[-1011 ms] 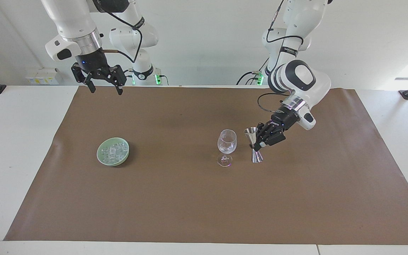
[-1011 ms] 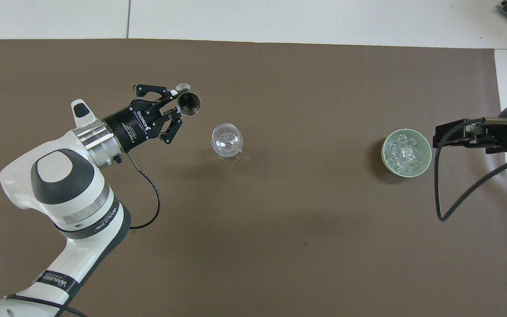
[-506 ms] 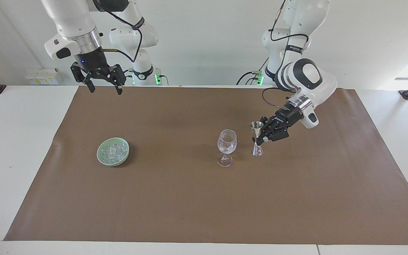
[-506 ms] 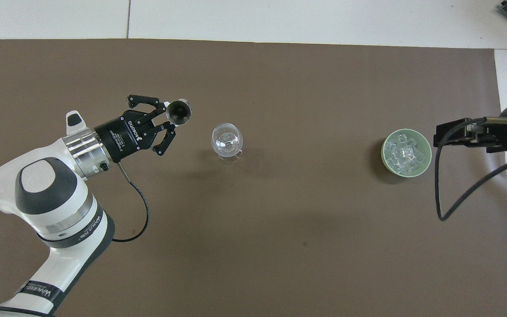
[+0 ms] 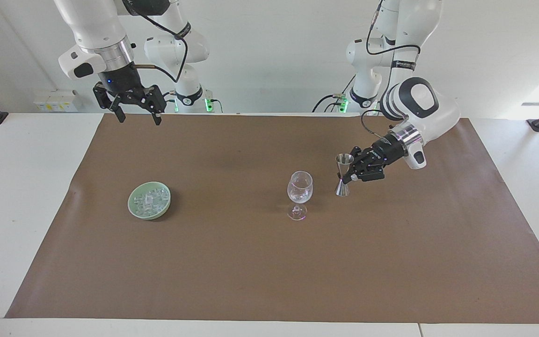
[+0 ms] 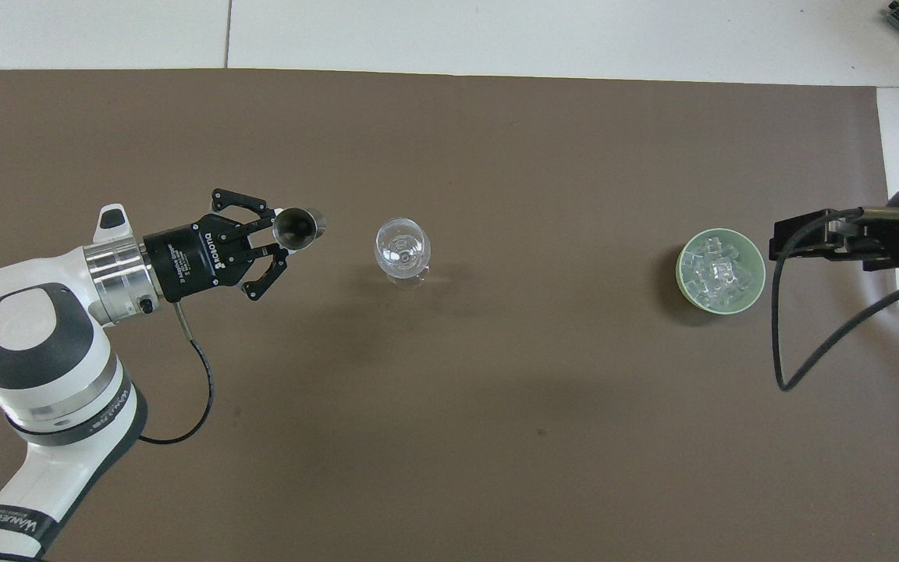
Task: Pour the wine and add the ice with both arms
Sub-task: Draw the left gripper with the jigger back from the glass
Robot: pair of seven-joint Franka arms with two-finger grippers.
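**Jigger held beside the glass, ice untouched**

The left tool (image 5: 350,174) is at a middling height over the mat (image 5: 269,262), toward the left arm's end of the worktop (image 5: 21,196). The jigger (image 5: 343,175) is seen upright between its fingers at the narrow waist. The fingers are clamped on it, and the jigger's foot is clear of the mat. The right tool (image 5: 136,114) is held high over the mat's side edge, beyond the bowl, at the right arm's end, with its fingers spread apart and nothing between them; that arm is waiting.

The glass (image 5: 300,193) stands upright just beside the jigger, toward the right arm's end. The ice (image 5: 150,200) is heaped in a green bowl (image 5: 134,210), well apart from the glass, toward the right arm's end.

The cubes are judged to be small, hard, light and slippery. A single cube would best be pinched across two flat faces, from the top of the heap, where the bowl's rim is not in the way. A skewed pinch could squirt a cube out. The glass is thin, tall on a narrow foot, and easily tipped, so cubes are better released low over the bowl of the glass than dropped from height.

Open mat is seen all round the bowl and between it and the glass. The mat's edges are well apart from both.
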